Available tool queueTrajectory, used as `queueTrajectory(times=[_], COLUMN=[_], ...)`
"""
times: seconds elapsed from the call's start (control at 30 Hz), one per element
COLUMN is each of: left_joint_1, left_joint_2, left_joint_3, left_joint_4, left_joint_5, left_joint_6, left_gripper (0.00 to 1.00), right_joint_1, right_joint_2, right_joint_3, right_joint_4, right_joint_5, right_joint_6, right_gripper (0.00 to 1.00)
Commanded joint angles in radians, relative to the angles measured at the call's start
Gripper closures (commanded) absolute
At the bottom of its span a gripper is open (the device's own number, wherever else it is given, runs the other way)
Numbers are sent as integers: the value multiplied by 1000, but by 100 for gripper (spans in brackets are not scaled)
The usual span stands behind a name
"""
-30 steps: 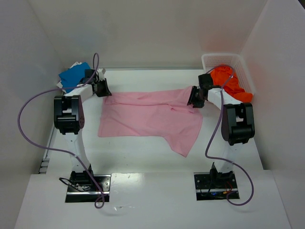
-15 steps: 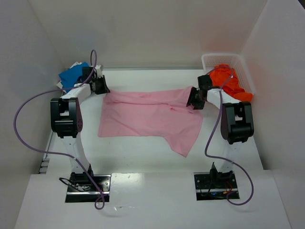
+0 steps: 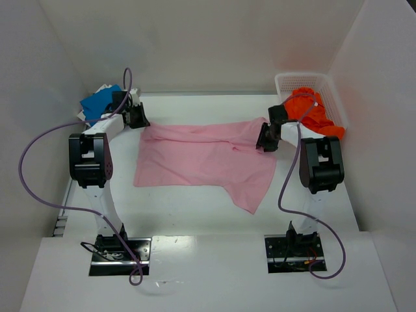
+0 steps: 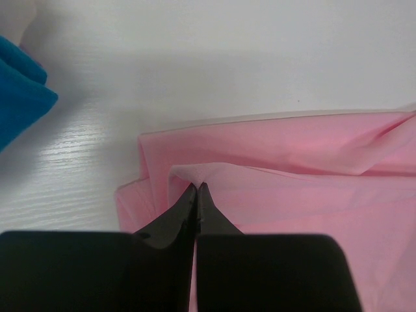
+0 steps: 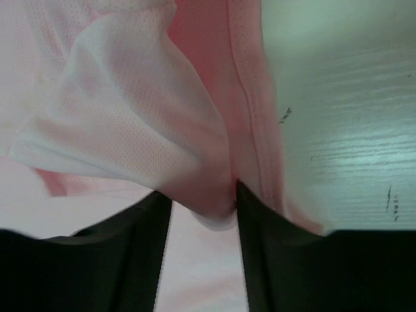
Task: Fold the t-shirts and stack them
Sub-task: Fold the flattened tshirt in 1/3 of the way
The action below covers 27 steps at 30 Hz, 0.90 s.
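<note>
White walls are seen enclosing a white table on three sides. A pink t-shirt is spread flat across the middle of the table, somewhat nearer the far edge, with one flap hanging toward the near edge on the right side. A blue t-shirt is bunched in the far left corner of the table. An orange t-shirt is heaped in a white mesh basket in the far right corner, with part of it draped over the rim.

The left gripper is holding up the pink t-shirt's far left corner. In the left wrist view its jaws are seen pressed fully together, and a small ridge of pink cloth is pinched up at the tips. The right gripper is set at the shirt's far right corner. In the right wrist view its fingers are held partly apart, and a thick fold of pink cloth lies between them, not yet clamped, with a stitched hem beyond them.
</note>
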Motion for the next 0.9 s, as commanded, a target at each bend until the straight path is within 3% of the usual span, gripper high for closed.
queueTrajectory(times=[0.0,0.03,0.07,0.2,0.43,0.63,0.87], left_joint_1=[2,2,2,2,2,12,12], left_joint_2=[-26,-26,-26,-26,-26,-17,20], left_joint_3=[7,7,7,16,131,257,324], left_joint_4=[10,10,10,0,-29,-49,17], left_joint_5=[9,9,9,9,-12,-49,-103], left_joint_6=[10,10,10,20,10,-10,1], left_gripper=[100,100,100,100,100,100,100], right_joint_1=[-6,-6,-6,-6,-15,-87,-88], right_joint_2=[28,28,39,48,-6,68,161], right_joint_3=[4,14,15,80,322,606,729], right_joint_4=[56,56,56,40,-38,-78,-88], right_joint_5=[23,23,23,32,75,-20,-68], right_joint_6=[0,0,0,9,0,9,9], right_gripper=[57,62,75,99,100,100,100])
